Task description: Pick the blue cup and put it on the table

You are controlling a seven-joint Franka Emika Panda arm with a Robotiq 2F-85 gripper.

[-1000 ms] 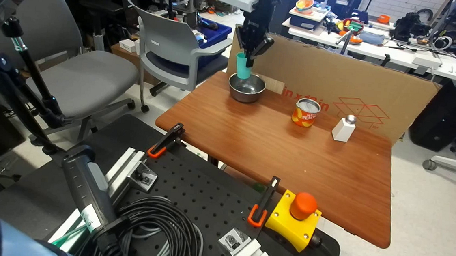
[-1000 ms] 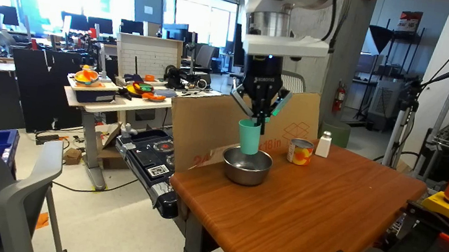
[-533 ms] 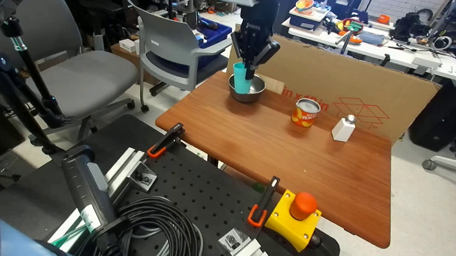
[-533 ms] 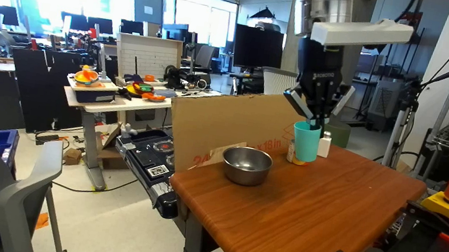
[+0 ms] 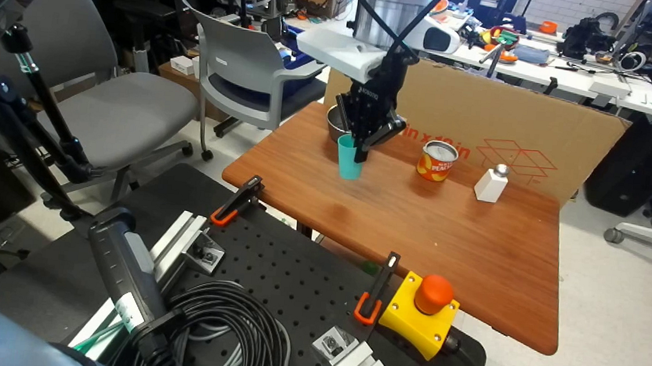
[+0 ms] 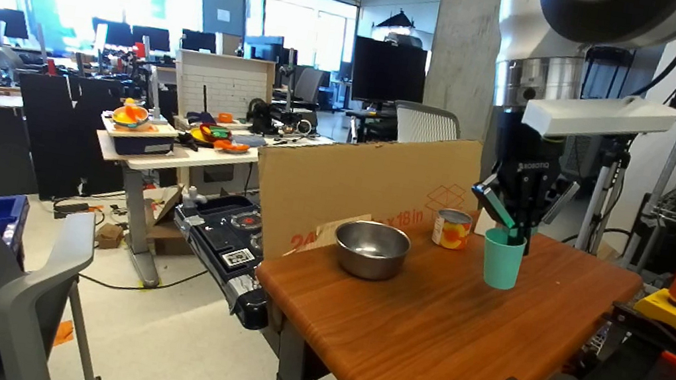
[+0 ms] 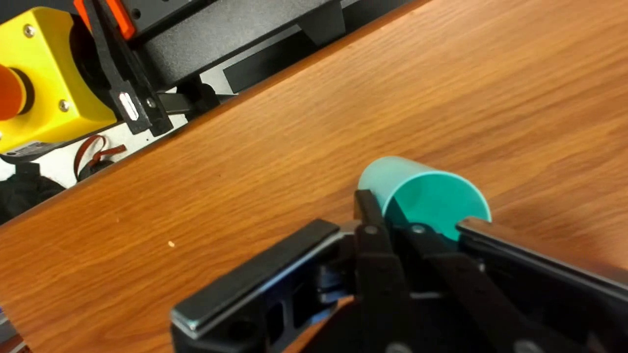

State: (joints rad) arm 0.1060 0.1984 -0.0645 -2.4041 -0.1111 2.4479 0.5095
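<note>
- Wood-grain tabletop (image 6: pixel 439 319) lay beneath, presumably as landing place;
- Robotiq gripper (image 7: pixel 381 207) pinched the teal cup (image 6: pixel 500 264) by its wall; likely for an upright set-down.

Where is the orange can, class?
In an exterior view, the orange can stands on the table, right of the bowl and left of the blue cup.

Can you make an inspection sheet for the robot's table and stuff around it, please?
Surface: reddish-brown wooden table.
Job's things: blue cup, mouth up; can't tell whether its base touches the table.
Clutter: metal bowl, food can, white shaker on the table.
Grasping: pincer, shut on the cup's rim.
Cables: black cable coil on the black board.
Surroundings: cardboard sheet along one table edge; grey chair; yellow box with orange button.
</note>
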